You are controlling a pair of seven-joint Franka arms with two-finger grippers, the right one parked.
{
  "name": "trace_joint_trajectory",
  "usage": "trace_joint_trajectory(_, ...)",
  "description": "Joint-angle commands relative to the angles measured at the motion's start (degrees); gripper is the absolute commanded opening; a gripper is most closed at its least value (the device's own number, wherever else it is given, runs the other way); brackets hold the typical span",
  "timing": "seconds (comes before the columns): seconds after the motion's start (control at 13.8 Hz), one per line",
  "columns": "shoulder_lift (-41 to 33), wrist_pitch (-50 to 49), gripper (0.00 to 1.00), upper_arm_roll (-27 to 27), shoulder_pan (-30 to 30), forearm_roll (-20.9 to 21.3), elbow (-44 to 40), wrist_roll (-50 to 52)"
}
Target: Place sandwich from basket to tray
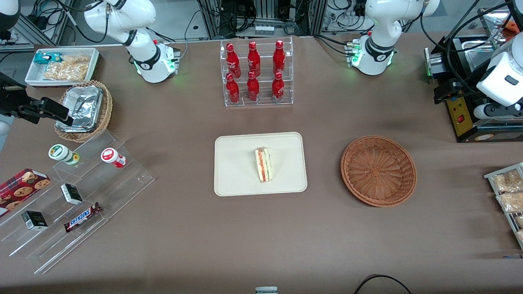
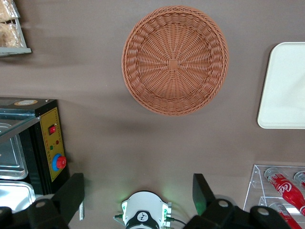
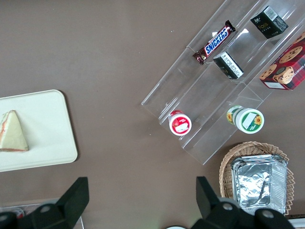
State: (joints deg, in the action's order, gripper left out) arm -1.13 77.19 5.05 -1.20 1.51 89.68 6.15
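Observation:
The sandwich [image 1: 263, 164], a pale wedge with red and green filling, lies on the cream tray [image 1: 237, 163] at the table's middle; the right wrist view also shows the sandwich [image 3: 12, 132] on the tray [image 3: 47, 124]. The reddish-brown wicker basket [image 1: 378, 170] stands beside the tray, toward the working arm's end, with nothing in it. My left gripper [image 1: 496, 110] hangs high at the working arm's end of the table, farther from the front camera than the basket. In the left wrist view the gripper [image 2: 138, 188] is open and holds nothing, well apart from the basket [image 2: 175, 59].
A clear rack of red bottles [image 1: 258, 73] stands farther back than the tray. A black machine with a yellow panel [image 1: 461, 114] sits lower down, off to one side of the gripper. Toward the parked arm's end are a stepped acrylic shelf [image 1: 73, 204] with snacks, a foil-lined tan basket [image 1: 83, 110] and a white bin [image 1: 61, 67].

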Motion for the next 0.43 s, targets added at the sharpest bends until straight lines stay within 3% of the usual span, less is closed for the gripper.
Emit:
trace_joint_trajectory(0.0,-3.7,3.7,1.00,0.8,-1.2,0.2,5.6,-0.7)
trace_joint_trajectory(0.36,-4.0,5.5,1.00,-0.9,-1.3,-0.2,5.7,-0.7)
